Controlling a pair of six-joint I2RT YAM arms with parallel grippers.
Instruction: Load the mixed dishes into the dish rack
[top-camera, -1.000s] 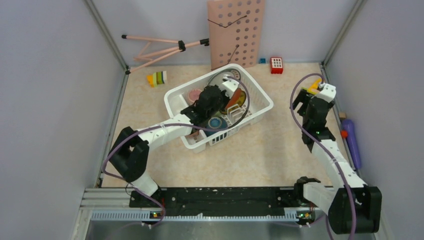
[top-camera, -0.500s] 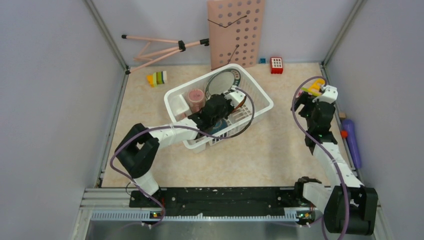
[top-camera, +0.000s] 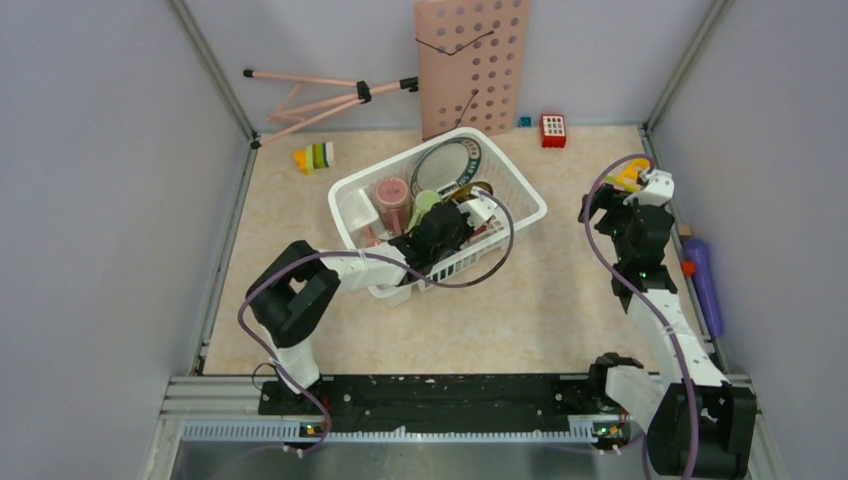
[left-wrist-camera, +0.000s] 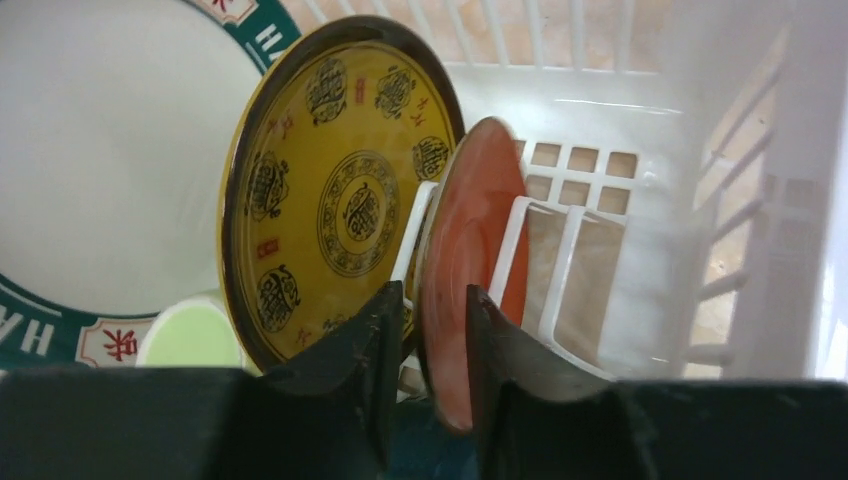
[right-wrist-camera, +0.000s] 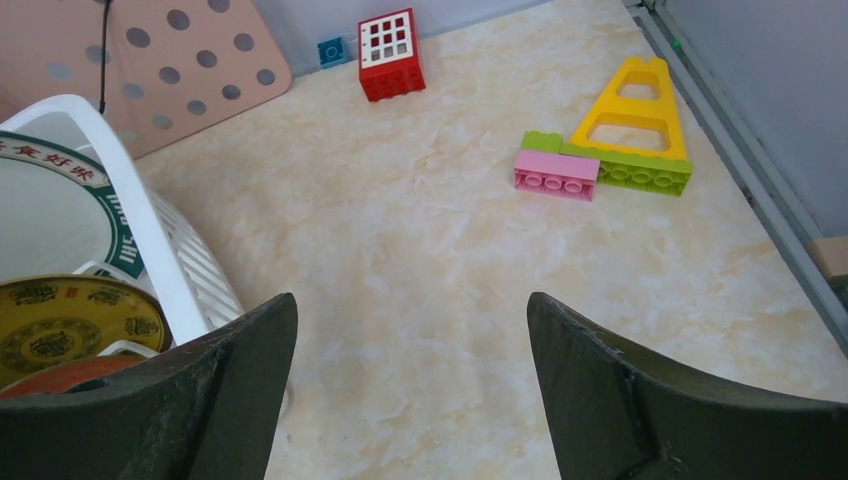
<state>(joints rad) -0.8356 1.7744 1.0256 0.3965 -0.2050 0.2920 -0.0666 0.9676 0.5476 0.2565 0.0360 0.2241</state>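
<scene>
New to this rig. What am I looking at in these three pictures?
Two robot arms are bolted at the near edge of a table. One picture looks down from above; the other two come from cameras on each wrist. A white dish rack holds a teal-rimmed plate, yellow plate, orange plate, green mug and pink cup. The left gripper straddles the orange plate's rim between dividers; whether it pinches is unclear. The right gripper is open, empty, over the table near toy blocks.

Large plate, teal rim: white letters "HA" (remainder cut off) beside a red Chinese character. The right wrist view shows more Chinese characters, not reliably legible.
</scene>
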